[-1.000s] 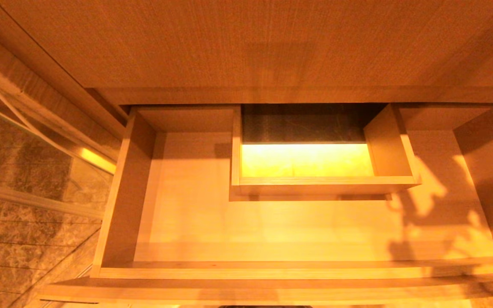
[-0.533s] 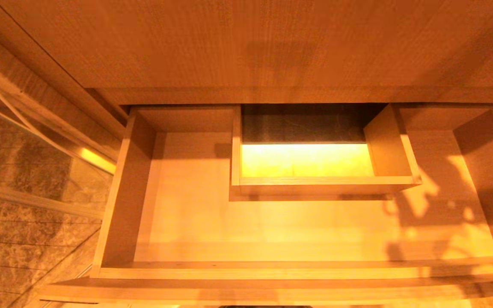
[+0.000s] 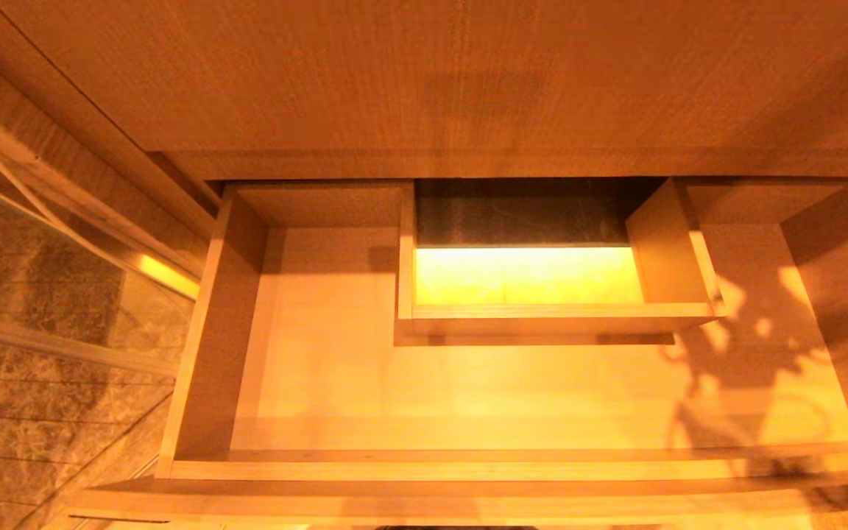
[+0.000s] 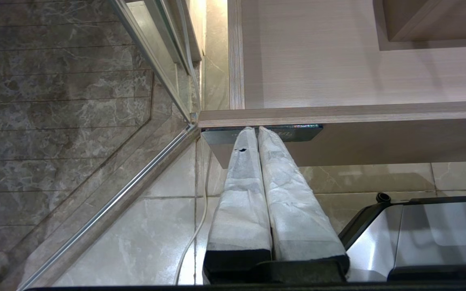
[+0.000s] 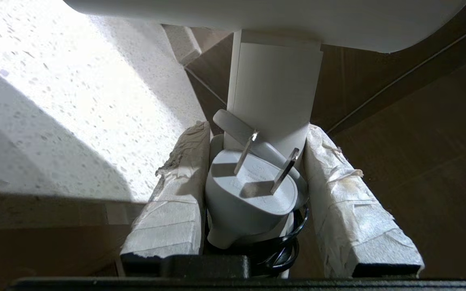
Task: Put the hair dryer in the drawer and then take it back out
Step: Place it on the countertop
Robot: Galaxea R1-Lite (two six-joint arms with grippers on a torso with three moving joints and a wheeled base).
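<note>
My right gripper (image 5: 257, 161) reaches forward with its two wrapped fingers (image 5: 176, 194) clamped on either side of the white handle of the hair dryer (image 5: 273, 93), whose body crosses above them at the far end of the handle. Tucked between the fingers, nearest the wrist, sits the white plug (image 5: 249, 194) with its two metal prongs pointing outward, and a coil of black cord (image 5: 285, 250) bunches just beneath it. Beyond the dryer the right wrist view shows a pale speckled countertop (image 5: 75, 101) on one side and dark brown surfaces on the other; none of this appears from the head. My left gripper (image 4: 257, 131) is parked low, its wrapped fingers (image 4: 241, 194) pressed together, their tips just under the near front edge of the drawer (image 3: 468, 467), against the small dark label (image 4: 306, 132) on the drawer front. Only the left wrist view shows that label, the pale floor tiles (image 4: 136, 234) below, and a thin white cable (image 4: 200, 218) across them; the glass partition (image 4: 156, 72) beside the cabinet shows from the head too. The head view looks down into the drawer, pulled fully out, with the boxed cut-out (image 3: 542, 280) at the middle of its back edge; neither arm is in sight there, only a broken shadow over the drawer's right end. The hair dryer is not inside the drawer; it is in my right grip.
</note>
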